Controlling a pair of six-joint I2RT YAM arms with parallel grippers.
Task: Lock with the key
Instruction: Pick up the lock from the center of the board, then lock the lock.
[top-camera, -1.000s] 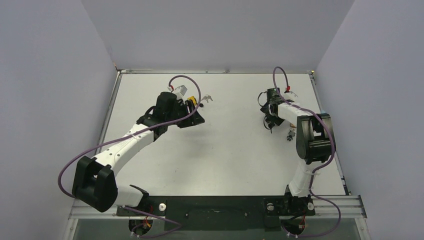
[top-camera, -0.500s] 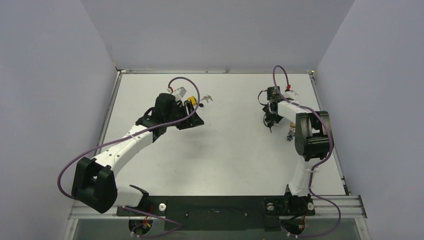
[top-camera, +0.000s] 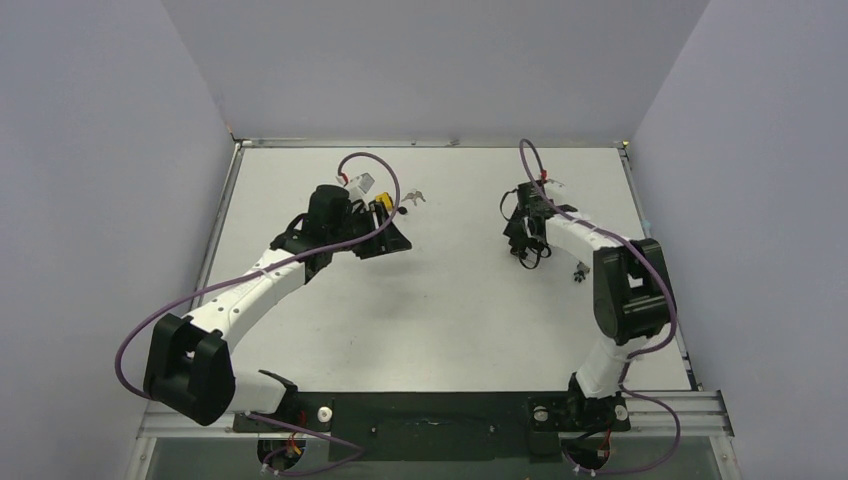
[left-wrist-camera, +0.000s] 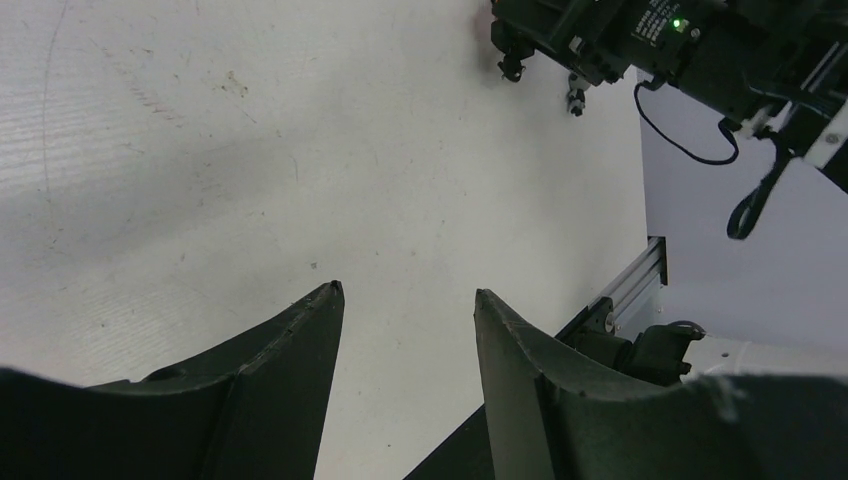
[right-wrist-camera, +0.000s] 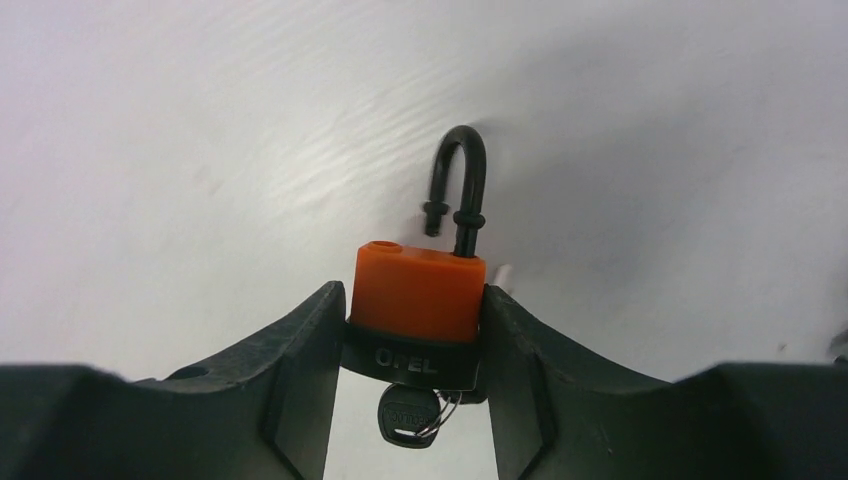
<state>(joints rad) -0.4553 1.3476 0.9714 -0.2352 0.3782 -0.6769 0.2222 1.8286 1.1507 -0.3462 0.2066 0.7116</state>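
An orange padlock (right-wrist-camera: 420, 290) with a black base sits between the fingers of my right gripper (right-wrist-camera: 412, 292), which is shut on its body. Its black shackle (right-wrist-camera: 462, 185) is open, one end out of the body. A black-headed key (right-wrist-camera: 406, 416) with a wire ring sticks out of the lock's underside. In the top view the right gripper (top-camera: 522, 243) is at the table's right middle; the padlock is hidden there. My left gripper (left-wrist-camera: 407, 290) is open and empty above bare table, at the left middle in the top view (top-camera: 392, 238).
A small silver key (top-camera: 415, 196) lies on the table just beyond the left gripper. A small dark object (top-camera: 580, 270) lies right of the right gripper, also in the left wrist view (left-wrist-camera: 575, 97). Grey walls enclose the white table (top-camera: 440, 300).
My right gripper has moved left, toward the table's middle, with the padlock in it. The left arm has barely shifted.
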